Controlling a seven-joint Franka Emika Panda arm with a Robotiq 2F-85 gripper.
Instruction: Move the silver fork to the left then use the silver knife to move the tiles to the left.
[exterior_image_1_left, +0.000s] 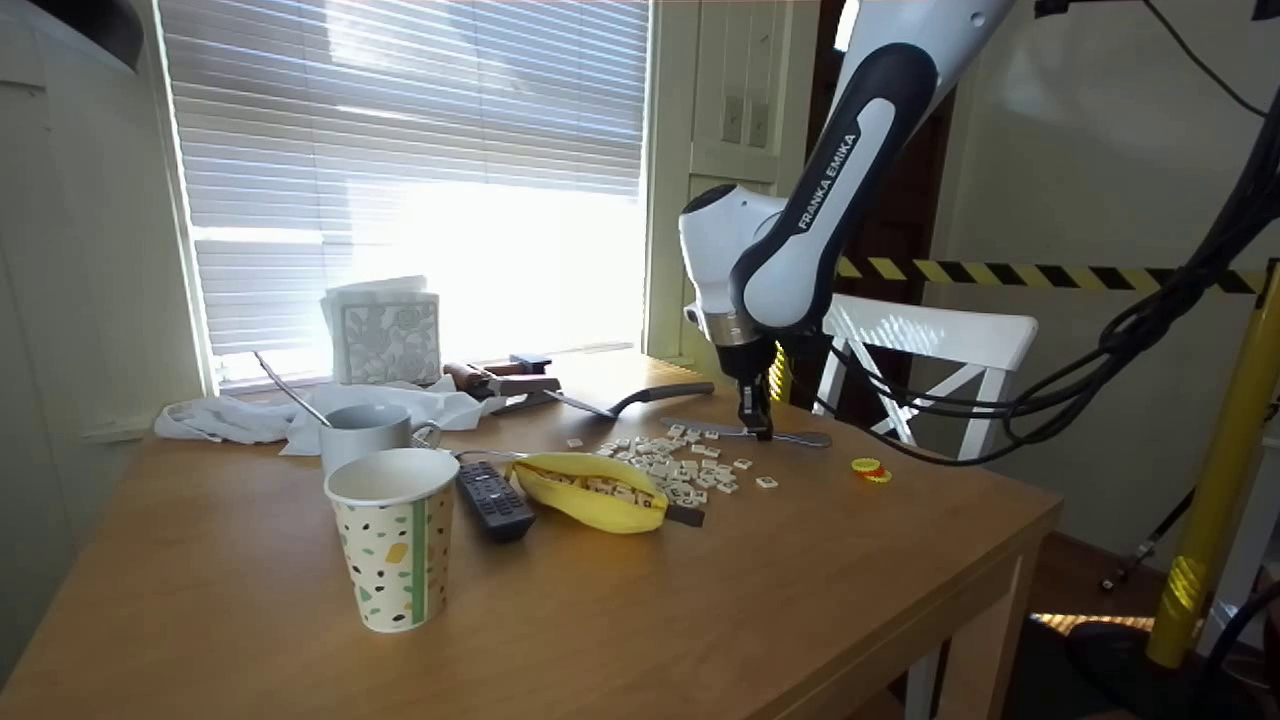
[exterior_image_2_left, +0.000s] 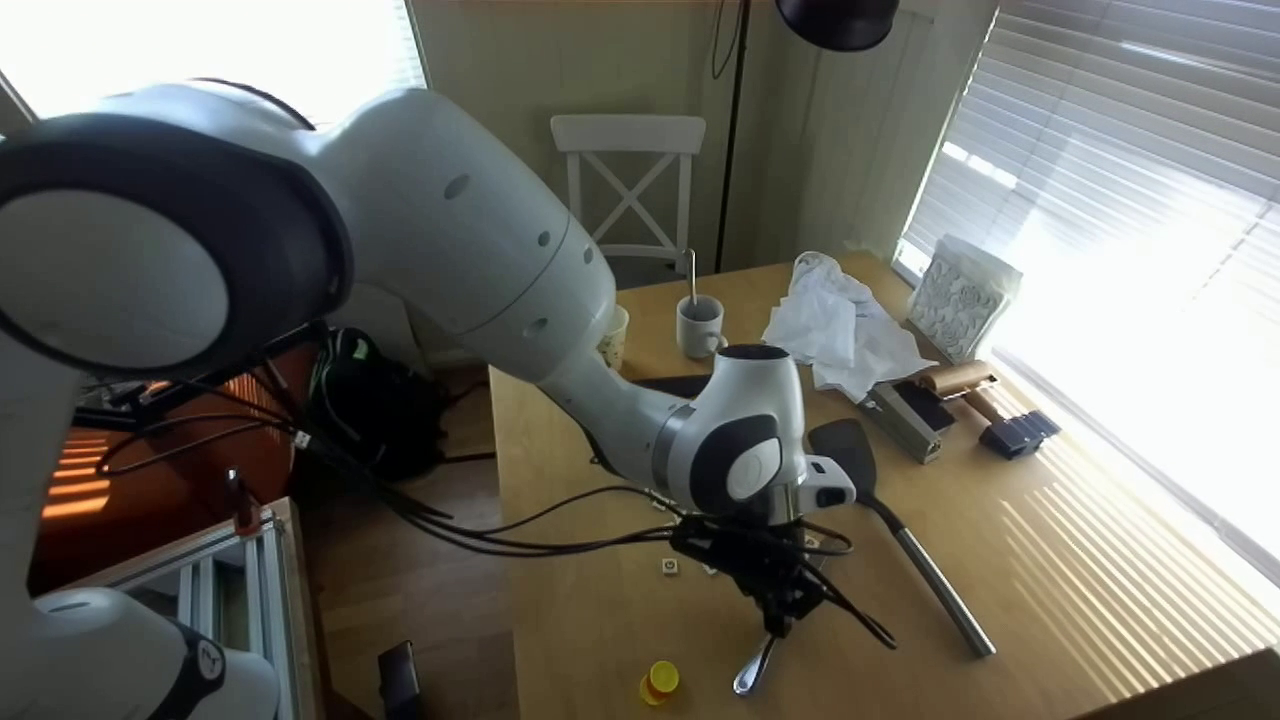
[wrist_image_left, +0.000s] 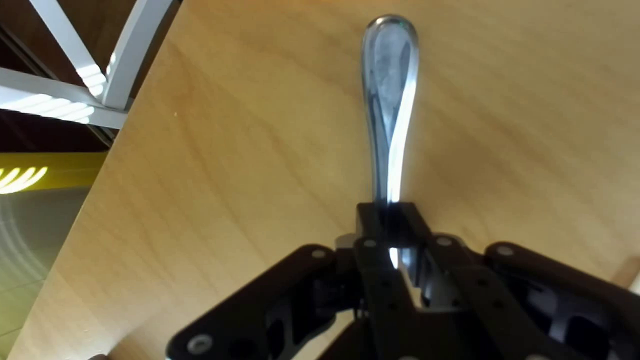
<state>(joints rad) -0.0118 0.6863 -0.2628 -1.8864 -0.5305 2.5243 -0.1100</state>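
— What have you got out there?

— My gripper (wrist_image_left: 385, 215) is pinched to a thin slit, with the silver knife (wrist_image_left: 389, 110) caught in it near the middle. In an exterior view it lies low along the table (exterior_image_1_left: 620, 620), one end just beside the tiles (exterior_image_1_left: 680, 468); whether it touches wood, I can't tell.

— How will it handle?

— Light and stiff, I'd guess, hard to harm, but polished metal may swivel in the pinch (I feel nothing from back here, so I'd watch the rounded end for twist). The narrow stretch below that end looks the right hold to me.

— And room?

— The edge of the table runs near the rounded end, with a white chair (exterior_image_1_left: 930, 325) past it, so I'd avoid backing up far. Bare wood lies toward the yellow-and-orange piece (exterior_image_1_left: 870, 466). If left means the side of the banana pouch (exterior_image_1_left: 600, 515), that sits close by the tiles and would block a long sweep; I'd use short strokes.
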